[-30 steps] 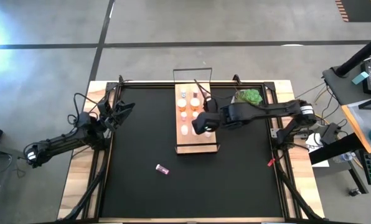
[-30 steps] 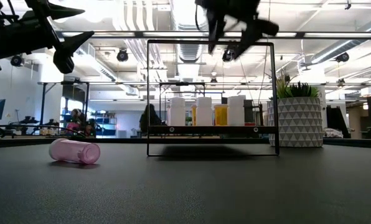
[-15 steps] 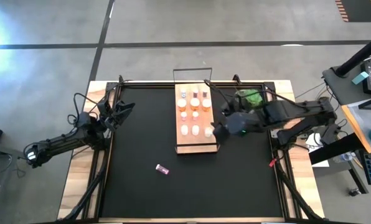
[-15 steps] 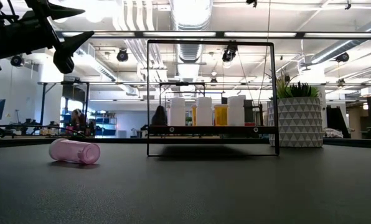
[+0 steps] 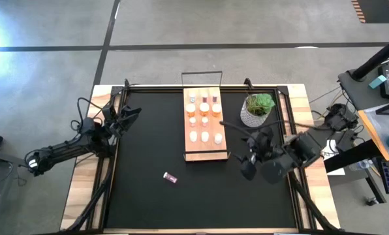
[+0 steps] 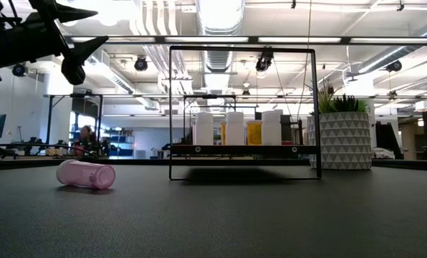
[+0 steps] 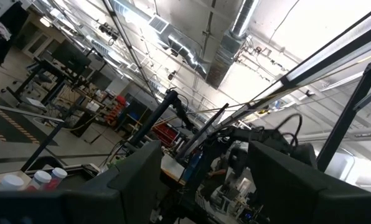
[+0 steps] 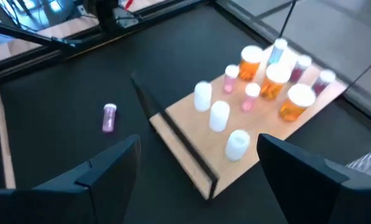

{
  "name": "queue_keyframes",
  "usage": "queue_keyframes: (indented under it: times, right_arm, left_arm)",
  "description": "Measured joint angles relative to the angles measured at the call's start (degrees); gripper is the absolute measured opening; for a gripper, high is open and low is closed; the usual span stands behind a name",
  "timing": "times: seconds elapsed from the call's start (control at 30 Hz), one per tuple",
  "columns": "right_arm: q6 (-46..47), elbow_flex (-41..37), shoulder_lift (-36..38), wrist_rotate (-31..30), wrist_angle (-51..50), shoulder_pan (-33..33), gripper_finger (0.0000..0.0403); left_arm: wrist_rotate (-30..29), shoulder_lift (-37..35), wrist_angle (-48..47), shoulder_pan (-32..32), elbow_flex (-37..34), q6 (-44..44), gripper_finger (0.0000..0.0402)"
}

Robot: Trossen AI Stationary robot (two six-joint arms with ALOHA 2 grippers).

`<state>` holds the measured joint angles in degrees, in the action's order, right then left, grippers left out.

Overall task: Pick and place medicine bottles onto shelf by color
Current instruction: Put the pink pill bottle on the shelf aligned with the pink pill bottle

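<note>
Since a second ago the right gripper (image 5: 247,168) has withdrawn from above the shelf (image 5: 205,151), fingers apart, empty. Low view: a pink bottle (image 6: 86,174) lies toppled, well left of it. Left gripper (image 5: 130,114) waits open.

No readable text or labels appear anywhere
</note>
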<state>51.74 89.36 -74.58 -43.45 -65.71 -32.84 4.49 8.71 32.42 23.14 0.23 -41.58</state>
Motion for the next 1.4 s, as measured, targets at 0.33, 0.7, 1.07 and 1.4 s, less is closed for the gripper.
queue_keyframes:
  times: [0.33, 0.7, 1.07, 1.4]
  right_arm:
    - [5.40, -1.93, -6.85, -0.15, 4.57, -4.15, 0.0313]
    - [-11.31, -1.87, -19.13, -0.12, 33.89, -2.29, 0.0313]
    - [-21.82, -1.81, -27.22, -0.10, 44.01, -1.26, 0.0313]
    - [-20.49, -1.81, -31.77, 7.78, 47.96, 1.49, 0.0313]
  left_arm:
    - [0.00, 0.00, 0.02, 0.00, 0.00, 0.00, 0.0224]
    - [0.02, 0.00, 0.02, 0.00, 0.00, 0.00, 0.0224]
    - [0.00, 0.00, 0.02, 0.00, 0.00, 0.00, 0.0224]
    - [0.01, 0.00, 0.02, 0.00, 0.00, 0.00, 0.0224]
